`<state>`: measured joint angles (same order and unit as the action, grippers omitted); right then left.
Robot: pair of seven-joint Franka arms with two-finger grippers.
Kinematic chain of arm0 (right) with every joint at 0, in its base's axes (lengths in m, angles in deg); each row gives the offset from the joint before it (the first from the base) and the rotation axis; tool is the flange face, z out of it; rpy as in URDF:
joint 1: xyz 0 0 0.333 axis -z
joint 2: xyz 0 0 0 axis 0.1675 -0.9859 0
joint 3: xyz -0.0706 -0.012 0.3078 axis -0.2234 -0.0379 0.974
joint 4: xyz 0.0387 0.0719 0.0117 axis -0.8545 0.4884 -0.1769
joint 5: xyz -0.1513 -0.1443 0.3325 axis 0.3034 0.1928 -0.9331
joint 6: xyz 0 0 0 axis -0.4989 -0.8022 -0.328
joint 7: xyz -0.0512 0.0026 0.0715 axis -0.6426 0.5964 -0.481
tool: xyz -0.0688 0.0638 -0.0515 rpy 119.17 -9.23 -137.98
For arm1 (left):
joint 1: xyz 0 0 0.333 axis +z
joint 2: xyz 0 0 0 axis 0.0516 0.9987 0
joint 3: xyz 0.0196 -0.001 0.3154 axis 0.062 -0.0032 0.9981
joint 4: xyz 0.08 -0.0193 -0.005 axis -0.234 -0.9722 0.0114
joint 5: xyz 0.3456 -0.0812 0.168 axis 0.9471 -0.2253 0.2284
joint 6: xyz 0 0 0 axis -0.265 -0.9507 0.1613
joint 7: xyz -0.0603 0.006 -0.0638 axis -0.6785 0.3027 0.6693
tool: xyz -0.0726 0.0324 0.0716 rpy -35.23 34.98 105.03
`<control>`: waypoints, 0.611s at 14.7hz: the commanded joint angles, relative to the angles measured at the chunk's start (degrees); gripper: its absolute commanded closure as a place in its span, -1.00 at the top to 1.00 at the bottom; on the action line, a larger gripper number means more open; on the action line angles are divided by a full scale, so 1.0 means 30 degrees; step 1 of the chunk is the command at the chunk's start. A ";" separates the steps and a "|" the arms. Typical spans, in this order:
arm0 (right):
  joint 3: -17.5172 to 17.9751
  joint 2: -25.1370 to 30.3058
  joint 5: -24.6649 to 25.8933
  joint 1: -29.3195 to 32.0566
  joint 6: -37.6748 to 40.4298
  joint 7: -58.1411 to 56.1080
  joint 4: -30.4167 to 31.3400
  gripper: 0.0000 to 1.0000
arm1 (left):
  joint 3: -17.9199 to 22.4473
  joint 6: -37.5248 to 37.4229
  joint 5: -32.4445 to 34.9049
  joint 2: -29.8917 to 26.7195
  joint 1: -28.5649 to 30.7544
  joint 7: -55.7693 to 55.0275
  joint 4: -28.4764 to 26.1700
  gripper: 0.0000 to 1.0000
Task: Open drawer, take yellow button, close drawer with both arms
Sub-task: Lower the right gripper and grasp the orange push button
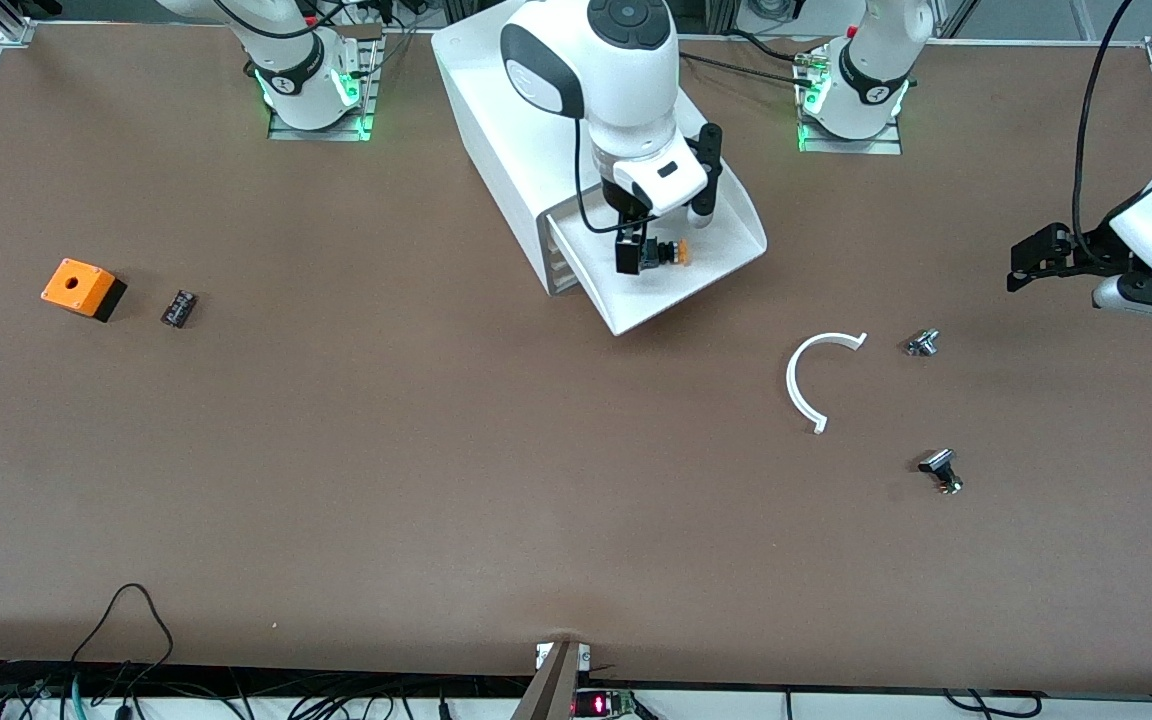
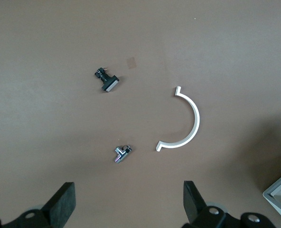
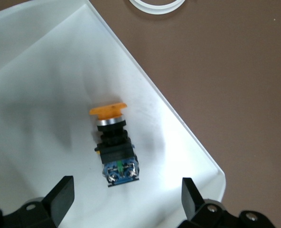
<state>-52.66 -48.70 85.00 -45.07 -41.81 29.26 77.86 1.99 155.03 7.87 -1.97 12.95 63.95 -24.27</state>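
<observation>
Step in hand: taking the button (image 3: 113, 145) out of the opened drawer (image 1: 726, 235); judged about midway through the task, closing not yet done.
Right claw (image 1: 648, 255): hangs over the pulled-out drawer, directly above the button. In the right wrist view its fingers (image 3: 60, 194) stand wide apart on either side of the button; it has hold of nothing.
Left claw (image 1: 1036, 262): waits in the air over the left arm's end of the surface (image 1: 436, 450), fingers spread wide, nothing between them.
Button position: lies on its side on the drawer floor, orange cap pointing toward the left arm's end of the surface, dark body with blue base toward the claw.
Doing the grasp well: descend straight, keep the button centred between the fingers, close across the dark square body rather than the cap, which looks likelier to slip. Stop short of the tray floor. Lift vertically so the drawer wall is not caught.
Drawer contents: the button only, as far as visible; part of the floor is hidden by the arm.
Lower trays: look pushed in; contents not visible.
Cabinet (image 1: 506, 130): stands between the two arm bases.
Loose on surface: white curved strip (image 1: 804, 380) and two small metal parts (image 1: 923, 343) (image 1: 941, 470), nearer the front camera than the drawer, toward the left arm's end; orange cube (image 1: 81, 287) with a small black part (image 1: 178, 308) beside it toward the right arm's end.
</observation>
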 commanded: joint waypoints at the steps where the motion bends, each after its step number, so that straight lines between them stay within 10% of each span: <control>1: -0.0120 -0.0609 0.0188 -0.0279 0.0041 -0.0464 -0.0555 1.00 | 0.0115 -0.0286 0.0478 0.0291 -0.0139 -0.0015 0.0413 1.00; 9: -0.0120 -0.1606 0.0247 -0.0661 -0.0193 -0.0464 -0.0555 1.00 | 0.0144 -0.0344 0.0448 0.0438 -0.0080 -0.0015 0.0501 1.00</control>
<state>-52.67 -52.73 85.08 -46.70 -42.69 28.57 77.83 2.16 155.03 7.87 -1.42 12.97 63.95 -24.27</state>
